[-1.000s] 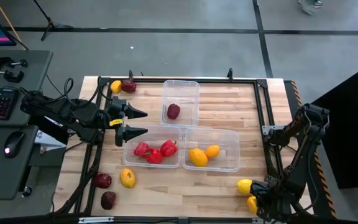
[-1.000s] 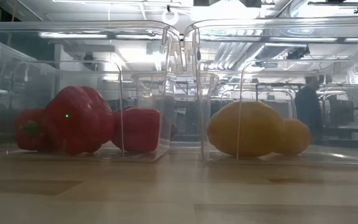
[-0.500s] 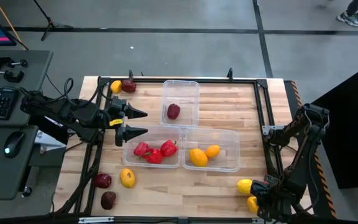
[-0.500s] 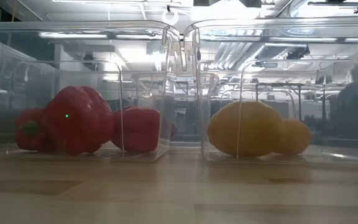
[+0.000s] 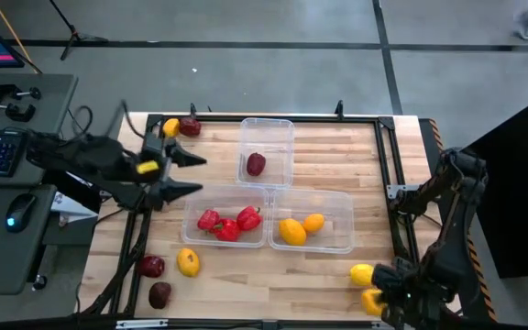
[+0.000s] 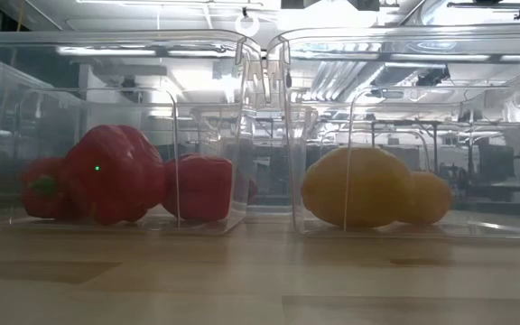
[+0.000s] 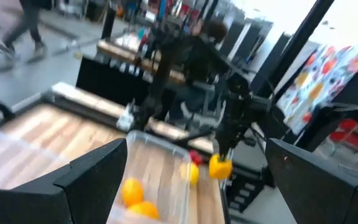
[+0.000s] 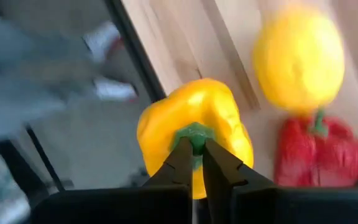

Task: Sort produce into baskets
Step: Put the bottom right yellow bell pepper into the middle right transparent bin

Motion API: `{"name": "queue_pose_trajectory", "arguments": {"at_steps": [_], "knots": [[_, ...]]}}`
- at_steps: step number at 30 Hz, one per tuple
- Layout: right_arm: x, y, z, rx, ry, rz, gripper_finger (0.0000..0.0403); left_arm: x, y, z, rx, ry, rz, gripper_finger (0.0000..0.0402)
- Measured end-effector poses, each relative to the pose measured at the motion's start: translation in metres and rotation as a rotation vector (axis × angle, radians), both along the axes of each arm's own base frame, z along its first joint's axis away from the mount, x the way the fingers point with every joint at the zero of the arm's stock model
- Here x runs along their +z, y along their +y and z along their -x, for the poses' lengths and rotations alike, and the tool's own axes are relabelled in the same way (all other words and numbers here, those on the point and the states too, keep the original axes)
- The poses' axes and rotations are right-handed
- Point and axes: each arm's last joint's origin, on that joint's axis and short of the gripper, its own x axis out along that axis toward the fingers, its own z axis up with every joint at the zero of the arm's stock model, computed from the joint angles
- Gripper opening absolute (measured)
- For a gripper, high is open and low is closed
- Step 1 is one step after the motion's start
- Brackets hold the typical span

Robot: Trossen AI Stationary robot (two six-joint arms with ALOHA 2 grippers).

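Three clear baskets stand mid-table. The far basket [image 5: 266, 137] holds a maroon piece [image 5: 256, 164], the near-left basket [image 5: 191, 234] holds red peppers [image 5: 227, 223], and the near-right basket [image 5: 337, 225] holds yellow and orange pieces [image 5: 299, 227]. At the near right corner my right gripper [image 8: 196, 144] is shut on a yellow pepper [image 8: 194, 127]. A lemon-like yellow piece [image 8: 298, 59] and a red pepper [image 8: 319, 152] lie on the table below it. My left gripper [image 5: 202, 174] hovers open and level at the table's left side, holding nothing. My right gripper pinches the yellow pepper's green stem [image 8: 194, 134] between its two fingertips, coming steeply from above. The pepper hangs below the fingers [image 7: 220, 167], stem up, and looks clear of the table.
Loose produce lies at the far left, a yellow piece [image 5: 170, 126] and a maroon one [image 5: 190, 126]. At the near left lie two maroon pieces [image 5: 151, 266] [image 5: 159, 294] and a yellow one [image 5: 188, 262]. A black frame [image 5: 388, 156] edges the table.
My left gripper has risen and drawn back a little toward the table's left edge, rolling slightly and staying open. My right arm has lifted at the near right corner with the yellow pepper.
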Motion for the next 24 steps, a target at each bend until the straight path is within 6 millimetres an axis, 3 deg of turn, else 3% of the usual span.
{"name": "queue_pose_trajectory", "arguments": {"at_steps": [4, 9, 12, 16, 20, 24], "knots": [[0.036, -0.024, -0.029, -0.137, -0.308, 0.132, 0.0007, 0.010, 0.007, 0.015, 0.056, -0.051, -0.044, 0.0372], [0.058, -0.061, -0.078, -0.212, -0.541, 0.382, 0.0004, 0.012, 0.010, 0.021, 0.072, -0.069, -0.041, 0.0372], [0.057, -0.084, -0.108, -0.192, -0.559, 0.460, 0.0004, 0.012, 0.009, 0.020, 0.072, -0.063, -0.043, 0.0372], [0.045, -0.112, -0.133, -0.180, -0.476, 0.489, 0.0008, 0.010, 0.007, 0.015, 0.071, -0.046, -0.043, 0.0372], [0.040, -0.130, -0.143, -0.210, -0.417, 0.461, 0.0031, 0.007, 0.005, 0.011, 0.039, -0.029, -0.022, 0.0372], [0.041, -0.138, -0.147, -0.191, -0.381, 0.401, 0.0086, 0.006, 0.004, 0.009, 0.024, -0.022, -0.022, 0.0372]]}}
